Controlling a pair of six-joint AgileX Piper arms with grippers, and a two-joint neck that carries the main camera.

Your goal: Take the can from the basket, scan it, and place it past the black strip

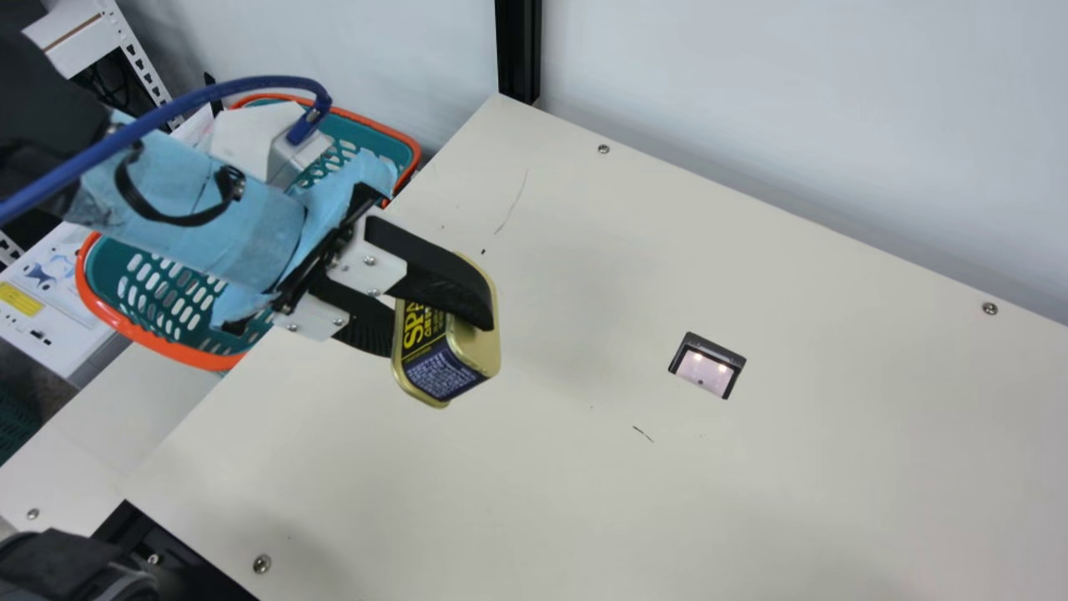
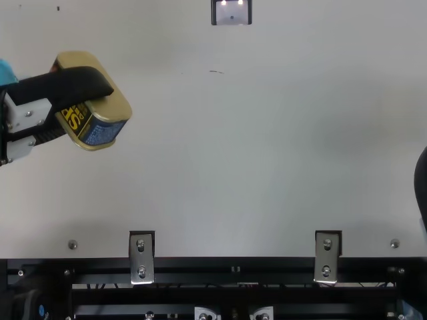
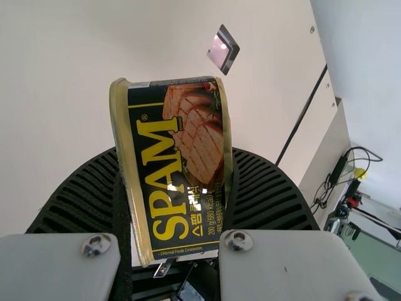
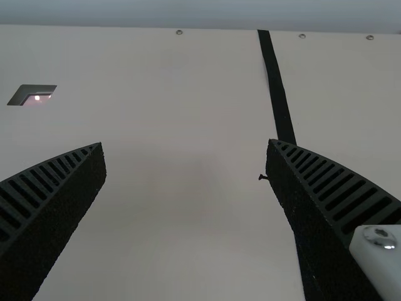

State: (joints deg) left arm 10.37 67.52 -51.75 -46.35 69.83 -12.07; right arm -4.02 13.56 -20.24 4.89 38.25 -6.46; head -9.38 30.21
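In the main view my left gripper (image 1: 442, 321) is shut on the can (image 1: 446, 359), held tilted over the table, left of the scanner window (image 1: 707, 366). The top view has the can (image 2: 93, 107) at its left. In the left wrist view, the left gripper (image 3: 175, 169) has a finger on each side of the can (image 3: 178, 169), its printed front facing the camera. The right gripper (image 4: 186, 147) stands open with nothing between its fingers in the right wrist view; the black strip (image 4: 279, 94) runs on the table there, and the scanner window (image 4: 34, 95) lies farther off.
A teal basket (image 1: 158, 292) with an orange rim stands beyond the table's left edge, beneath my left arm. A black post (image 1: 518, 50) rises at the far corner against the wall. Metal brackets (image 2: 141, 257) sit along the near edge.
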